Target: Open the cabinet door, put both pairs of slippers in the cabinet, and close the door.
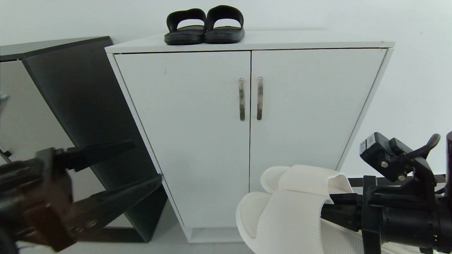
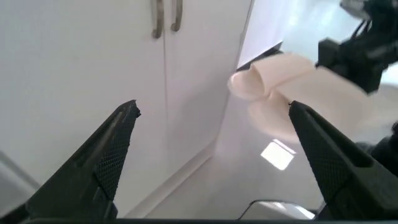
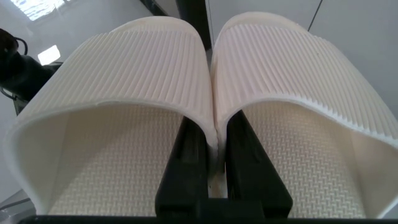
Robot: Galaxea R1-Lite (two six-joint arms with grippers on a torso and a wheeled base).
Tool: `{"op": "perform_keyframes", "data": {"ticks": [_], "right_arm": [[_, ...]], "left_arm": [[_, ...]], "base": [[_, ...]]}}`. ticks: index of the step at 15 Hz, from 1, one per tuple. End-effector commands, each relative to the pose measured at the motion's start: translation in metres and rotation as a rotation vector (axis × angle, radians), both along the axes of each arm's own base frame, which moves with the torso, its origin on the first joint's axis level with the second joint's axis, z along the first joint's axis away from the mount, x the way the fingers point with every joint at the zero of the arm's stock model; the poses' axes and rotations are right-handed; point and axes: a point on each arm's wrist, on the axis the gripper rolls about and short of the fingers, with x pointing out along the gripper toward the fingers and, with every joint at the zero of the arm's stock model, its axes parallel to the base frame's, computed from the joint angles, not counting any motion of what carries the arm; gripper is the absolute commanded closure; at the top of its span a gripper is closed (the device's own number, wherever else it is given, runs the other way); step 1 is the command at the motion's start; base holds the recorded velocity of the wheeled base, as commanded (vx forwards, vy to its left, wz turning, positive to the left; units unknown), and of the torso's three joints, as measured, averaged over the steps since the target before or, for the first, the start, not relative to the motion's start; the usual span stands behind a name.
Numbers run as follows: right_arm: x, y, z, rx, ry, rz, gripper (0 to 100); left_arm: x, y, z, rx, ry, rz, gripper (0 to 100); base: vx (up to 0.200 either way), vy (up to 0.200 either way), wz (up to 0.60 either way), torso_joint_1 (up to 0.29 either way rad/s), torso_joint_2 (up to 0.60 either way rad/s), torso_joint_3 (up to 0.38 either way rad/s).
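Note:
The white cabinet [image 1: 190,148] stands in front of me with both doors shut; its two metal handles [image 1: 250,99] meet at the centre seam. A black pair of slippers [image 1: 204,26] rests on its top. My right gripper [image 1: 332,206] is low at the right, shut on a white pair of slippers [image 1: 289,208], pinching the adjoining straps [image 3: 211,93] between its fingers [image 3: 186,174]. My left gripper [image 1: 147,160] hangs open and holds nothing at the lower left, short of the left door. From the left wrist I see the handles [image 2: 168,15] and the white slippers [image 2: 280,81].
A black-sided cabinet with grey doors stands at the white cabinet's left side. A plain white wall [image 1: 416,88] runs behind and to the right. Glossy pale floor [image 2: 249,180] lies below the cabinet front.

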Motion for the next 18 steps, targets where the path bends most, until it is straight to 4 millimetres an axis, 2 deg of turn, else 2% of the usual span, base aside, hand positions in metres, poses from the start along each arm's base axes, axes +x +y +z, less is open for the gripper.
{"op": "perform_keyframes", "data": {"ticks": [1,4,5,10,14,18], "right_arm": [[0.000,0.000,-0.001,-0.005,0.002,0.001,100],[0.000,0.000,-0.002,-0.008,0.005,0.003,100],[0.000,0.001,-0.004,-0.013,0.011,0.008,100],[-0.001,0.001,-0.011,-0.041,0.011,0.018,100],[-0.001,0.000,-0.013,-0.051,0.012,0.021,100],[0.000,0.001,-0.015,-0.057,0.017,0.021,100]], "left_arm": [[0.033,-0.039,0.009,-0.022,0.054,-0.061,0],[0.041,-0.069,0.020,-0.028,0.050,-0.159,0],[0.047,-0.086,0.024,-0.027,0.050,-0.213,0],[0.082,-0.136,0.032,-0.047,0.088,-0.315,0],[0.116,-0.147,0.029,-0.089,0.157,-0.389,0],[0.125,-0.144,0.034,-0.103,0.141,-0.423,0]], "base": [[0.000,0.000,0.00,0.000,0.00,0.000],[0.000,0.000,0.00,0.000,0.00,0.000],[0.000,0.000,0.00,0.000,0.00,0.000],[0.000,0.000,0.00,0.000,0.00,0.000],[0.000,0.000,0.00,0.000,0.00,0.000],[0.000,0.000,0.00,0.000,0.00,0.000]]}}
